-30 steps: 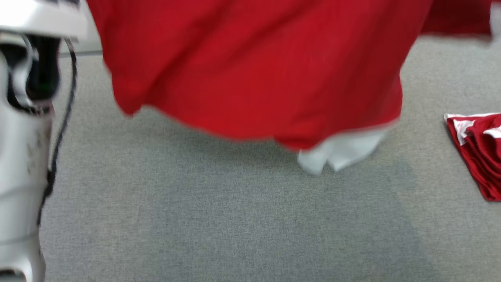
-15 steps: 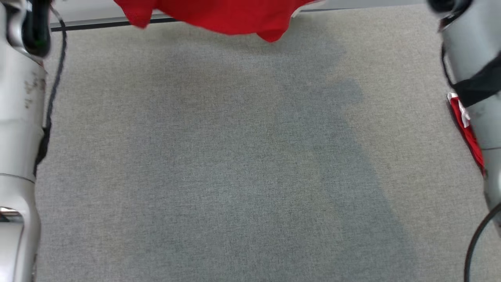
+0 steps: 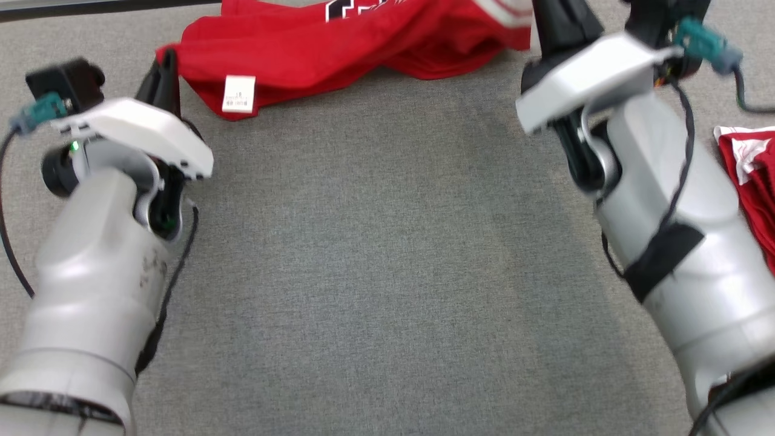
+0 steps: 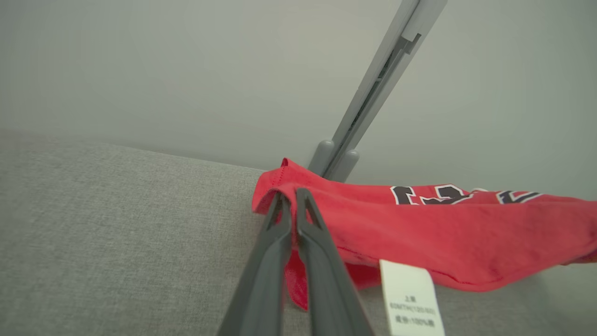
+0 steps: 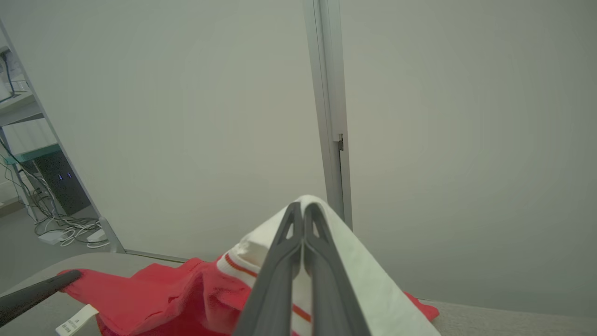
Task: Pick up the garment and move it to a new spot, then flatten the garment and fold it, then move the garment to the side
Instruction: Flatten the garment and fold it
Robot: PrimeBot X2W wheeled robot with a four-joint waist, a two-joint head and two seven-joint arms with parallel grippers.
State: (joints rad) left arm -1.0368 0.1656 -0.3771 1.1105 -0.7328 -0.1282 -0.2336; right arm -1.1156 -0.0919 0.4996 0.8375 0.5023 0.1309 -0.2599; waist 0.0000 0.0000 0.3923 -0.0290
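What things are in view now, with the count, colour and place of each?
jersey: one, red with white trim, rumpled at table's far edge
label: one, white, at jersey's left end
second garment: one, red and white, table's right edge
table: one, grey, under both garments
post: one, grey, against wall behind jersey
cables: several, pale, floor beyond table
left gripper: one, dark, shut on jersey's red corner
right gripper: one, dark, shut on jersey's white trim

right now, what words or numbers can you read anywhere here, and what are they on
"100%": bottom line of the white tag on the jersey, left wrist view; a likely reading.
Tag's upper lines: too blurred to read.
Black white-edged characters on the jersey: folded and cut off, unreadable.
Tag in the head view: too small to read.
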